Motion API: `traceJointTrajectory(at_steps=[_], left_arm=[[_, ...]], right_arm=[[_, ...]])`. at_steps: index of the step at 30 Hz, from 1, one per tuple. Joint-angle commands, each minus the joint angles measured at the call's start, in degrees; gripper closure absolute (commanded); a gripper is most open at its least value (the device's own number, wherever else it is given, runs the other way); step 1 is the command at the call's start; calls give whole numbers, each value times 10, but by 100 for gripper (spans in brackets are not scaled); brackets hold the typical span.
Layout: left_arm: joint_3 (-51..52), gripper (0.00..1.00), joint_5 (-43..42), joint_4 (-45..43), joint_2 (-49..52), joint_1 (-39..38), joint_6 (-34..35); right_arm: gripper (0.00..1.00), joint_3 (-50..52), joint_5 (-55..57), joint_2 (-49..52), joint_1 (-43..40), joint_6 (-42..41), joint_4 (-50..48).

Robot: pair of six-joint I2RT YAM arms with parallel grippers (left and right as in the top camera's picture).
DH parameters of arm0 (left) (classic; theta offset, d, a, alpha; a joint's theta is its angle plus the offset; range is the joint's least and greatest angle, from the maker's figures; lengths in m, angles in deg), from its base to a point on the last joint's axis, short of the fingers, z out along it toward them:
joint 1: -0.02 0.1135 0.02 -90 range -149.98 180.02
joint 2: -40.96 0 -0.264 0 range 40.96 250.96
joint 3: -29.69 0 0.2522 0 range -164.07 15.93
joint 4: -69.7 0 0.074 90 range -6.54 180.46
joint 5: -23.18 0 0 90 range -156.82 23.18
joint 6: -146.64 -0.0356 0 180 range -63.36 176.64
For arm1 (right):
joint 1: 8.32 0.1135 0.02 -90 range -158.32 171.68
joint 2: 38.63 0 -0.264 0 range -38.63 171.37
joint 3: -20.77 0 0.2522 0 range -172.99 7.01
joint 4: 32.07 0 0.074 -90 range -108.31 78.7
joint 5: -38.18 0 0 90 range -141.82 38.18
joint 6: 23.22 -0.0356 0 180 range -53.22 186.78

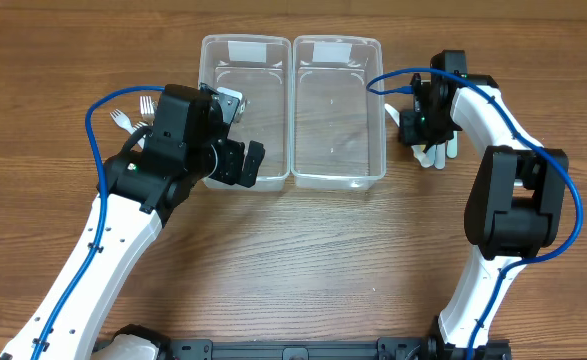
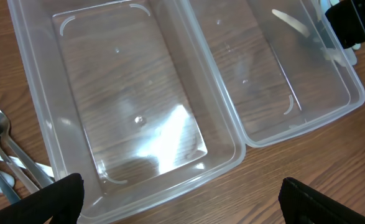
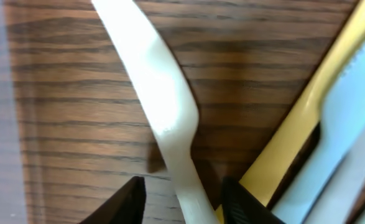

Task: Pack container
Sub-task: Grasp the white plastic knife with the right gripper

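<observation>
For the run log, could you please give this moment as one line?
left gripper: open, over left container | right gripper: open, astride white utensil | right container: empty

No text readable — white labels (image 1: 245, 49) on the containers (image 1: 338, 181) seem blank

The right gripper (image 1: 425, 130) covers most of the white cutlery (image 1: 439, 155) to the right of the right container (image 1: 338, 110), leaving only a few handle ends showing on its near side and the end of a white utensil on its left. In the right wrist view the white utensil (image 3: 163, 106) is blurred and cut off at top and bottom, so its kind is unclear. The left arm (image 1: 173, 150) hides the near left corner of the left container (image 1: 258, 95).
</observation>
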Motion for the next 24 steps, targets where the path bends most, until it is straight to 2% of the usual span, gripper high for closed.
traceJointTrajectory(at_steps=[1, 4, 7, 13, 16, 20, 24], left_arm=[[-17, 0, -10, -2, 6, -5, 9], [-17, 0, -10, -2, 6, -5, 9], [-17, 0, -10, -2, 6, -5, 9], [-17, 0, -10, -3, 6, -5, 9], [-17, 0, -10, -4, 6, -5, 9], [-17, 0, -10, -4, 6, -5, 9], [-17, 0, -9, -5, 6, -5, 8]], right_arm=[[52, -8, 37, 4, 0, -16, -4], [54, 7, 42, 5, 0, -16, -9], [66, 18, 42, 5, 0, -17, -12], [78, 18, 42, 5, 0, -17, -10], [96, 17, 42, 5, 0, -39, -10], [96, -6, 42, 5, 0, -62, 16], [96, -82, 42, 2, 0, -62, 79]])
